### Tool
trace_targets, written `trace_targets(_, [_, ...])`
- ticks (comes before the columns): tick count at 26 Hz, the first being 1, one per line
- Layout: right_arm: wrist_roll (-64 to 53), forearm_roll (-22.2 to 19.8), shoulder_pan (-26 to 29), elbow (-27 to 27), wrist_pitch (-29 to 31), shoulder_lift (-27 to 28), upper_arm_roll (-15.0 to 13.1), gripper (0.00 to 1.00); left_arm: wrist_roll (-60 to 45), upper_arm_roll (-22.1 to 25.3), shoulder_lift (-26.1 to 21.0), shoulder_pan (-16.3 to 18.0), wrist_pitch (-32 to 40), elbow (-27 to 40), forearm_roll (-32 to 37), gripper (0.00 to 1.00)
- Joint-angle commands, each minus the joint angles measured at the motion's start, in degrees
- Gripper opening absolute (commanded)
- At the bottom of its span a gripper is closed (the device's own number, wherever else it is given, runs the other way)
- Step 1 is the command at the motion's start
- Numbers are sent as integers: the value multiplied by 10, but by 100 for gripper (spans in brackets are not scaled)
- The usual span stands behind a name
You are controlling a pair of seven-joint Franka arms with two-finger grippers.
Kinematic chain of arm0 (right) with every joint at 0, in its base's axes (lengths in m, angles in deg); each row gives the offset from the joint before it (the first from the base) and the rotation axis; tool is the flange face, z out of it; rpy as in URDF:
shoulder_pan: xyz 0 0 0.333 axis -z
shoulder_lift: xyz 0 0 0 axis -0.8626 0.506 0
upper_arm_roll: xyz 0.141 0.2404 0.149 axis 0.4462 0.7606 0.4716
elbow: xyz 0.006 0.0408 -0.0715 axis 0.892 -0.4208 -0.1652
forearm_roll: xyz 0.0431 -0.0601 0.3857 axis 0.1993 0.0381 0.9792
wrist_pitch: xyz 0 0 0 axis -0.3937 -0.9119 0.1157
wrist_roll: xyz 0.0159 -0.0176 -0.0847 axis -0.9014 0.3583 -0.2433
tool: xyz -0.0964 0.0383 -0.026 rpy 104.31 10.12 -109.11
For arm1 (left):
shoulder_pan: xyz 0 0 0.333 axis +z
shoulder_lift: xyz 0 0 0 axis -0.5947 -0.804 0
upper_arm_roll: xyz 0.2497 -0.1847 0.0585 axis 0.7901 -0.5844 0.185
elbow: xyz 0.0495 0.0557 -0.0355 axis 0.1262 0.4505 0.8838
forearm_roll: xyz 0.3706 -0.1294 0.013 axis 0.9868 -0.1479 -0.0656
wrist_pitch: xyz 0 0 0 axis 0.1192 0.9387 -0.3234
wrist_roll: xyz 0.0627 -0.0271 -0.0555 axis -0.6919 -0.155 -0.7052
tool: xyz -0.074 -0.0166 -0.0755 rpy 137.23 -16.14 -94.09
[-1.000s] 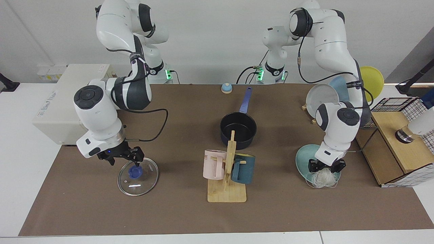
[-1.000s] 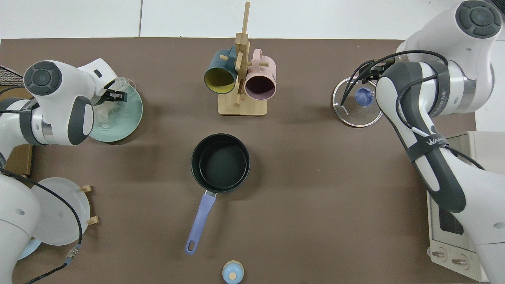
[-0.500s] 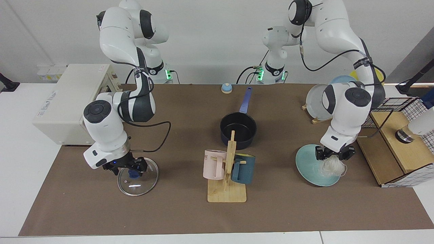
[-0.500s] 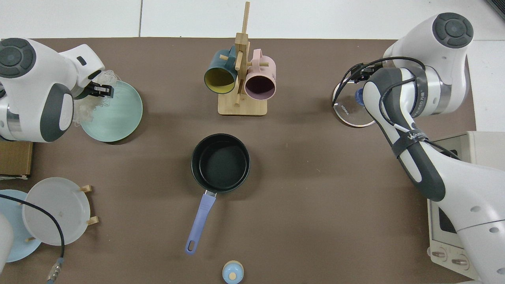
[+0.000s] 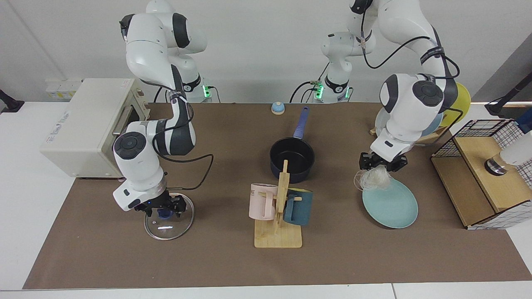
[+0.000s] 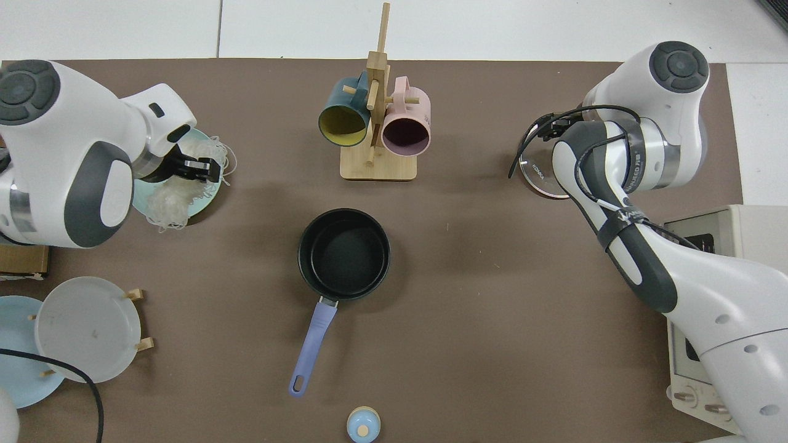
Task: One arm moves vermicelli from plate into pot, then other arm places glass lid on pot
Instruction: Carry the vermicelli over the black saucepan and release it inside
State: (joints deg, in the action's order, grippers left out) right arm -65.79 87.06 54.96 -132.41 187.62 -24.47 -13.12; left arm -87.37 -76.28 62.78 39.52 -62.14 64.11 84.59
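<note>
My left gripper (image 5: 382,164) is shut on the vermicelli (image 5: 371,178), a loose white nest that hangs in the air over the far edge of the teal plate (image 5: 390,203). From above, the left gripper (image 6: 200,166) and the vermicelli (image 6: 178,200) cover much of the plate (image 6: 143,200). The dark pot (image 5: 292,160) stands mid-table with nothing in it, its blue handle pointing to the arms' side. At the other end lies the glass lid (image 5: 169,216); my right gripper (image 5: 164,207) is low over it, open, fingers on either side of the blue knob. In the top view the lid (image 6: 535,178) is half hidden by the arm.
A wooden mug stand (image 5: 277,232) with a pink and a dark teal mug rises just in front of the pot. A plate rack (image 5: 415,124) and a wire-and-wood box (image 5: 482,182) are behind and beside the plate. A white appliance (image 5: 83,124) sits behind the lid. A small blue knob-like object (image 5: 277,108) is at the back.
My left gripper has lifted the vermicelli off the plate and carried it up and toward the pot. My right gripper has shifted slightly and come lower around the lid's knob.
</note>
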Motion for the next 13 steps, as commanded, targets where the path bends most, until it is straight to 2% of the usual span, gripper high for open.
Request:
trace_targets(1, [-15,-8,8,-28,28,-7,5,99,-64,-21,35,-25,-27,51,-10,0])
trace_targets(5, [-16,-8,7,-32,29,-7,5,99,-148,-37,39,-59,-42,70,-9,0])
trace_targets(10, [-23,-6,7,-36,30,-7,6,96,-257,-38,50,-122,-43,93,-9,0])
trace_targets(11, [-24,-6,7,-37,30,-7,6,91,-274,-38,56,-134,-45,100,-9,0])
trace_targets(13, [-25,-6,7,-36,29,-7,6,71,-304,-37,68,-156,-59,125,-8,0])
